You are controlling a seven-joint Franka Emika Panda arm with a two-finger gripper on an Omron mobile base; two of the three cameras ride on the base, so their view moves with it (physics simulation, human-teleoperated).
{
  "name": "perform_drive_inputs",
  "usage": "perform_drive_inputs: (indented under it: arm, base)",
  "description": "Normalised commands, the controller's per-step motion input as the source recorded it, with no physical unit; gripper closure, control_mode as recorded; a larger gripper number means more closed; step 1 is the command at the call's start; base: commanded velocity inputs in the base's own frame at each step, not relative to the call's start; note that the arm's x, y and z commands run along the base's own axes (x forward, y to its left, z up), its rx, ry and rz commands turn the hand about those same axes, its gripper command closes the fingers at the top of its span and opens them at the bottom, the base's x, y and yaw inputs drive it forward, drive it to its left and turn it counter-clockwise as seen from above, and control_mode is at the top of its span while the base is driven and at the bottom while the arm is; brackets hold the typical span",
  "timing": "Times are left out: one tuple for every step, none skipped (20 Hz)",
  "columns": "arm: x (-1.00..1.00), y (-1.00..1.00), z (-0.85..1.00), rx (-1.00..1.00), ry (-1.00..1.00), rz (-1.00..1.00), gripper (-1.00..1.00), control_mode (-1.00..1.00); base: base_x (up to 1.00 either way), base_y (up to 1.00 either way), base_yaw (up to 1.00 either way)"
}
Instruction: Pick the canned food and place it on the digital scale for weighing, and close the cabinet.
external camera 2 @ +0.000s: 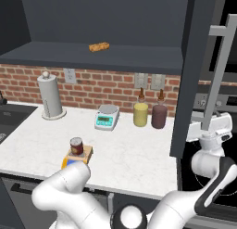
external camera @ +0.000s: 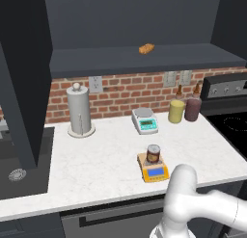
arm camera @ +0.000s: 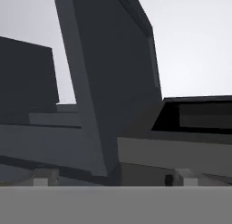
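Canned food (external camera: 153,153): small dark red-brown cylinder, pale silvery lid, standing upright on the tan plate of the digital scale (external camera: 154,170). The can is about half as wide as the plate. Scale body is orange-yellow, square, with a blue display on its front edge; it sits on the white marbled tabletop (external camera: 96,160) toward the front edge.

Cabinet (external camera 2: 106,56): dark navy-grey, above the tabletop, doors swung open on both sides. The right-hand door (external camera 2: 187,79) stands edge-on in the right base view, with a long silver bar handle (external camera 2: 217,70) beside it. The inner shelf is dark.

Claw (external camera 2: 210,126): raised at the right, close by the open door and near the bar handle; fingers spread wide, holding nothing. In the hand view the door's dark panel rises just ahead of the fingertips.

Count:
- cans: one
- scales: two, the orange-yellow one plus a grey-white scale (external camera: 144,120) with teal display, farther back
- bottles: two, a yellow bottle (external camera: 176,110) and a dark brown bottle (external camera: 193,107), side by side at the brick wall
- paper towel holder (external camera: 79,111): one, back left
- orange-brown food piece (external camera: 146,48): one, on the cabinet shelf
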Motion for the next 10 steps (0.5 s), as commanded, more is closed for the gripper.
perform_drive_inputs:
  arm:
    - [-0.07,-0.04,0.14,0.00,-0.14,0.00,-1.00,-1.00]
    - [-0.07,0.00,0.07,0.00,-0.12,-0.01,-1.00,-1.00]
    - [-0.05,0.00,0.00,0.00,-0.07,-0.01,-1.00,-1.00]
    - [-0.08,0.00,0.00,0.00,-0.03,0.00,-1.00,-1.00]
    - [-0.04,0.00,-0.06,0.00,0.00,0.00,-1.00,-1.00]
    - [0.00,-0.03,-0.09,-0.03,0.00,0.00,-1.00,-1.00]
    - [0.00,-0.02,-0.12,-0.06,0.00,0.00,-1.00,-1.00]
    - [0.00,0.00,-0.23,-0.08,0.00,0.00,-1.00,-1.00]
    - [0.00,0.00,0.00,-0.02,0.00,0.00,-1.00,-1.00]
    - [-0.38,-0.06,0.00,-0.03,-0.15,0.00,-1.00,-1.00]
  base:
    - [0.00,0.00,0.00]
    - [0.00,0.00,0.00]
    - [0.00,0.00,0.00]
    - [0.00,0.00,0.00]
    - [0.00,0.00,0.00]
    - [0.00,0.00,0.00]
    - [0.00,0.00,0.00]
    - [0.00,0.00,0.00]
    - [0.00,0.00,0.00]
    - [0.00,0.00,0.00]
